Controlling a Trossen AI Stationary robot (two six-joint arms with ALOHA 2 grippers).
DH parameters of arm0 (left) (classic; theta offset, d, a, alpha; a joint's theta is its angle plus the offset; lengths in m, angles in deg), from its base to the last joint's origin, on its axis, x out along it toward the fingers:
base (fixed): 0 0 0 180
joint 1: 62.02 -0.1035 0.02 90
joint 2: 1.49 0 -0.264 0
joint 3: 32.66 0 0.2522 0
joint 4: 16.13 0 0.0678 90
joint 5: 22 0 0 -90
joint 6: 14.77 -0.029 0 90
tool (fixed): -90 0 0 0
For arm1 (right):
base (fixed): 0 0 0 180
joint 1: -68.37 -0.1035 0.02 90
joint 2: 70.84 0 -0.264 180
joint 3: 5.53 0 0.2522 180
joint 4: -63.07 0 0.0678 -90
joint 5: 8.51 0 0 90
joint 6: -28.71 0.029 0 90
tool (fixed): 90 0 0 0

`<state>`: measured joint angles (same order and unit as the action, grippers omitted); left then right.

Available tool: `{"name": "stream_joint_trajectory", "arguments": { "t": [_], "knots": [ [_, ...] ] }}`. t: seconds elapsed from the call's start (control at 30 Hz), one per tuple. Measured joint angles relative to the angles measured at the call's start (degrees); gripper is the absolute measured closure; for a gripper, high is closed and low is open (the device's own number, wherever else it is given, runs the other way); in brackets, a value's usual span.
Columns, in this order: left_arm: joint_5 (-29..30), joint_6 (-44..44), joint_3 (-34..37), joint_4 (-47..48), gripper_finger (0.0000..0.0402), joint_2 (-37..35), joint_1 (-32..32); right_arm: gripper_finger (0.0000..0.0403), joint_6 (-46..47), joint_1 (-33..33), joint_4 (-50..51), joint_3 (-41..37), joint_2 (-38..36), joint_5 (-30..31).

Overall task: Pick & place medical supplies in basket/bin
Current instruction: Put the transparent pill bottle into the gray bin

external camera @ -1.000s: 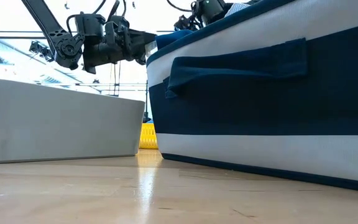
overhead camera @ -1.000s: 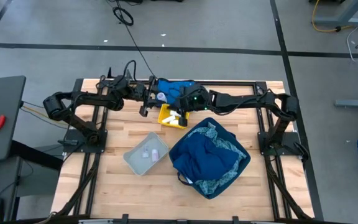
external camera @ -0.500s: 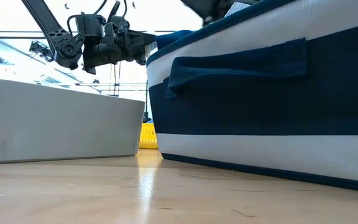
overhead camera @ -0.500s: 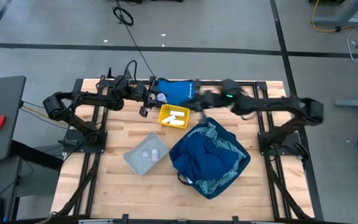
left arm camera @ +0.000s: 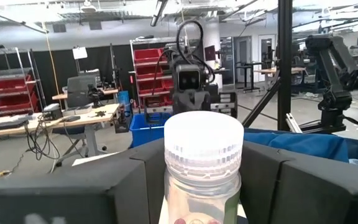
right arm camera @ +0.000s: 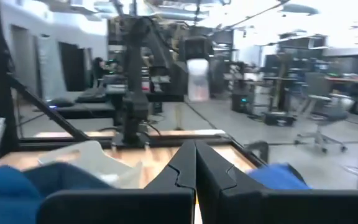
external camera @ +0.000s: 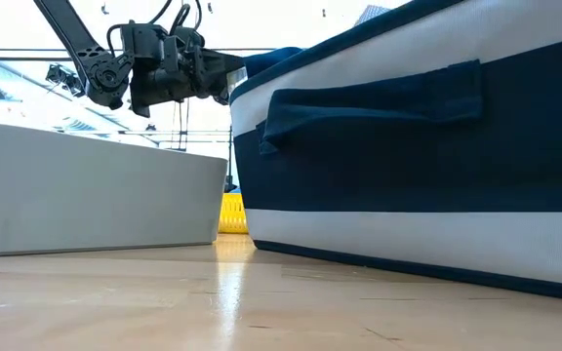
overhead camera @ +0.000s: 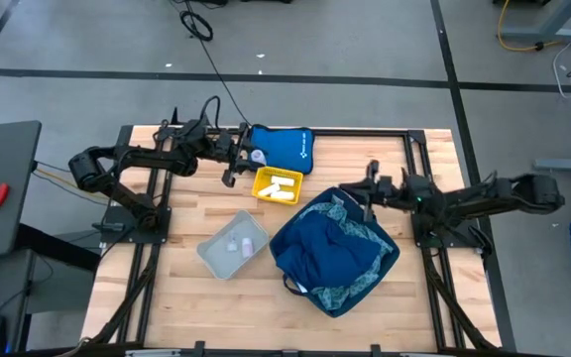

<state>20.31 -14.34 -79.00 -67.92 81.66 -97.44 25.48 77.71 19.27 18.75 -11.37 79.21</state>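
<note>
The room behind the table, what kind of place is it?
Probably a robotics lab or workshop. The left wrist view shows shelving with red bins, workbenches with cables and another robot arm; the left gripper holds a white-capped bottle.

- I see a wooden table (overhead camera: 167,297).
- On it sit a grey bin (overhead camera: 213,260), yellow tray (overhead camera: 263,191), blue pouch (overhead camera: 285,147) and dark-blue basket (overhead camera: 295,270).

yellow tray (overhead camera: 277,186) btwn pouch (overhead camera: 284,147) & basket (overhead camera: 335,253), grey bin (overhead camera: 232,244) left of basket
</note>
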Motion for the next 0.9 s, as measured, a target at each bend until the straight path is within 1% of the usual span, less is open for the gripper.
{"name": "stream_joint_trajectory", "arguments": {
  "t": [0.1,0.17,0.2,0.23,0.37,0.47,0.57,0.7,0.77,0.9],
  "knots": [
    [0.03,0.17,0.00,1.11,0.0254,0.01,-0.30,0.0403,0.08,-2.69,-5.35,-6.87,-1.71,5.48],
    [0.22,0.15,0.00,1.45,0.0254,-0.01,-0.32,0.0403,1.20,-4.07,-8.46,-10.13,-1.84,6.70],
    [0.34,0.15,0.00,1.37,0.0254,-0.01,-0.32,0.0403,1.45,-4.60,-8.74,-9.91,-1.71,6.76],
    [0.34,0.14,0.00,1.18,0.0254,-0.01,-0.30,0.0403,1.51,-5.29,-7.43,-9.81,-2.20,6.45],
    [0.66,0.15,0.00,1.14,0.0254,-0.01,-0.32,0.0403,0.54,-6.82,-6.96,-10.05,-2.67,1.71],
    [0.92,0.09,0.00,1.35,0.0254,0.01,-0.30,0.0403,-0.47,-7.03,-6.88,-10.05,-5.03,-0.70],
    [0.92,0.12,0.00,1.48,0.0254,0.00,-0.30,0.0403,-0.76,-7.01,-0.15,-10.05,-8.58,-0.97],
    [0.94,0.17,0.00,1.51,0.0254,-0.01,-0.30,0.0403,-0.89,-7.01,8.89,-10.05,-15.27,0.18],
    [1.10,0.20,0.00,1.55,0.0254,-0.01,-0.30,0.0403,-1.04,-7.09,11.97,-10.05,-19.29,0.21],
    [1.10,0.20,0.00,1.72,0.0254,0.01,-0.30,0.0403,-1.55,-7.90,21.71,-10.05,-28.29,0.56]
  ]
}}
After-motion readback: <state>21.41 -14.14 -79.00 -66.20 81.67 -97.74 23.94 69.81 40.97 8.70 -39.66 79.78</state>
